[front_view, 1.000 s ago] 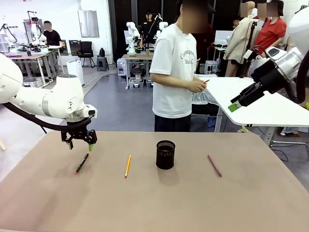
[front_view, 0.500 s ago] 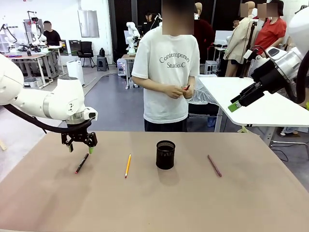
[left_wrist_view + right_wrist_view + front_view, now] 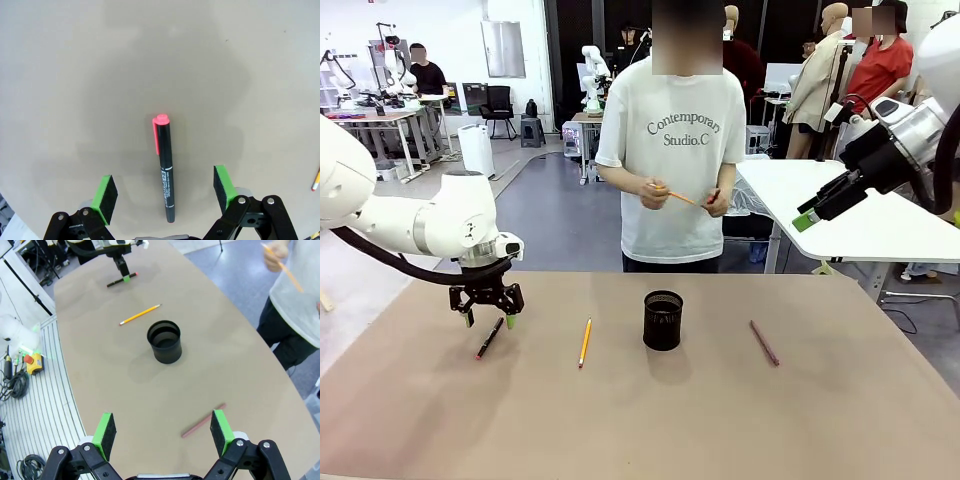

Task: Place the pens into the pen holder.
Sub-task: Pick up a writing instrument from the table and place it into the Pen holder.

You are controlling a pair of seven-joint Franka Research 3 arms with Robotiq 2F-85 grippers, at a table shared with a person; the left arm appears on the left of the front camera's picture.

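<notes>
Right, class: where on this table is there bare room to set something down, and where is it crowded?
Bare: the near strip of the table, this side of the pencil; also between pen holder and maroon pen. Crowded: the left end, where the left gripper, fingers open, hovers over the black-and-red pen.

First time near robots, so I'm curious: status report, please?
Left fingers open above black-and-red pen. Right fingers open, raised aside. Pencil, maroon pen on table; pen holder empty. Nothing in the way.
</notes>
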